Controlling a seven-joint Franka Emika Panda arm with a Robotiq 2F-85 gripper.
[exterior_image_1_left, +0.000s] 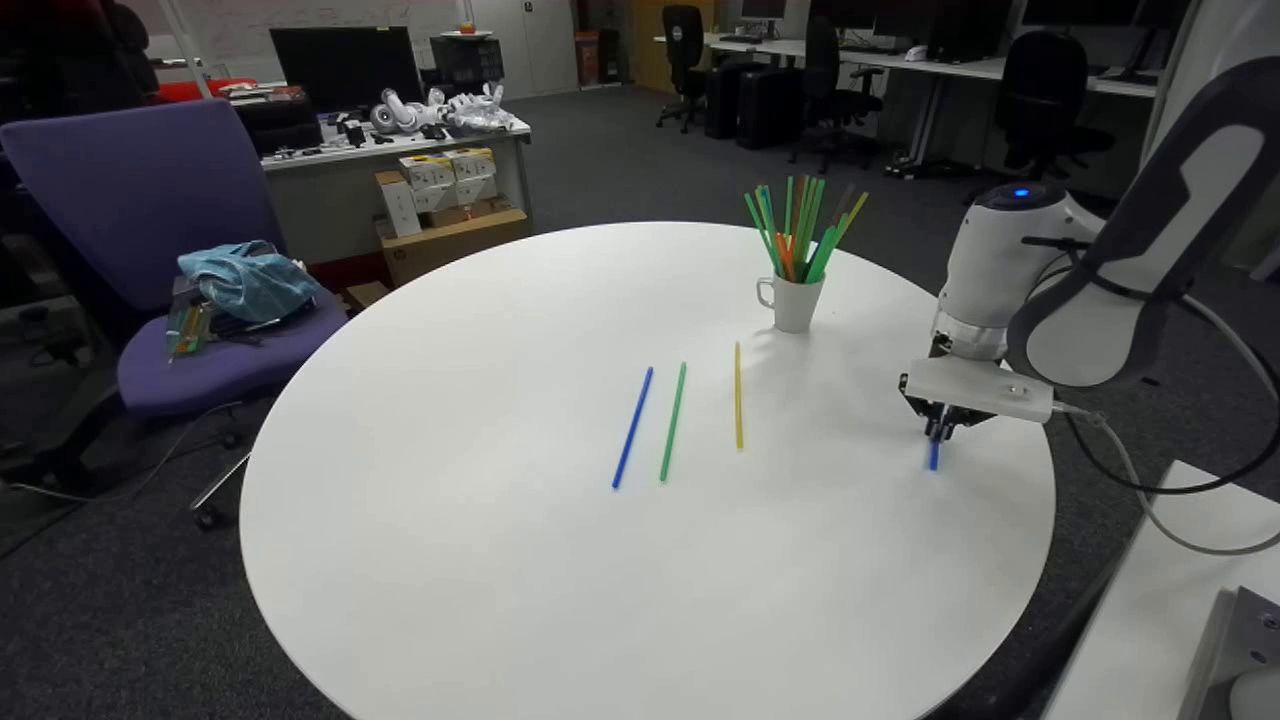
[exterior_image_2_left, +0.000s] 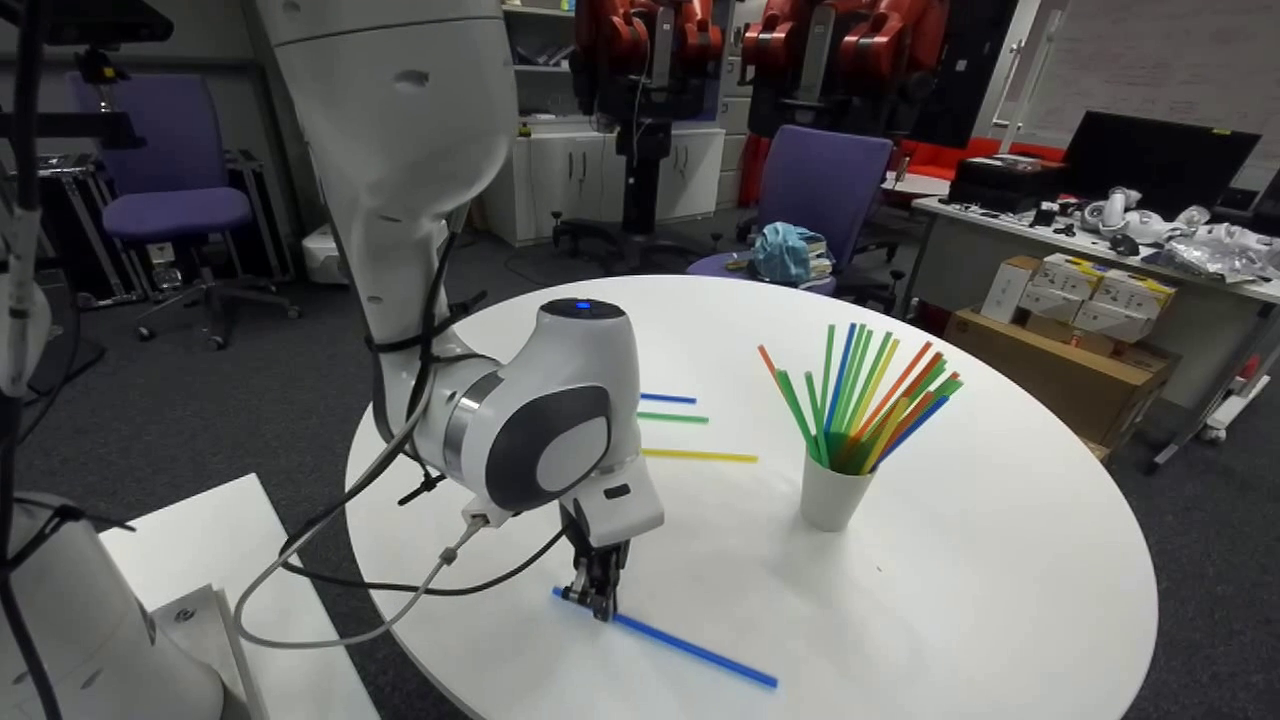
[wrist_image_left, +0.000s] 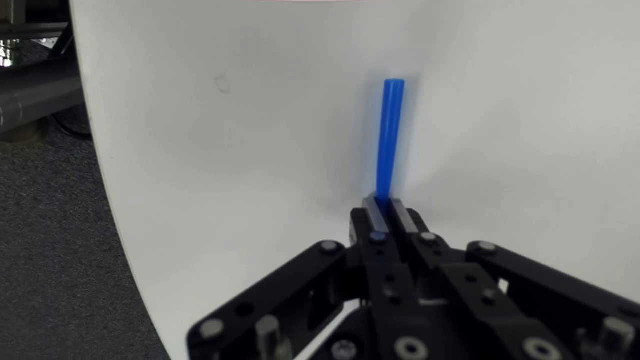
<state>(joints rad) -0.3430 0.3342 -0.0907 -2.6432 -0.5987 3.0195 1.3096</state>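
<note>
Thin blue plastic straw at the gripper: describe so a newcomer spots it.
Find the round white table, then the black two-fingered gripper near its edge. Between the fingertips runs the thin blue plastic straw; unlike the loose blue straw, it is gripped.

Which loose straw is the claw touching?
The blue straw gripped in the end effector; the other blue straw, green straw and yellow straw lie farther off.

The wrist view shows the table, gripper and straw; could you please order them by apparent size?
Largest to smallest:
1. Table, cut off by the frame
2. Gripper, enlarged by nearness to the camera
3. Straw, only partly visible
</note>
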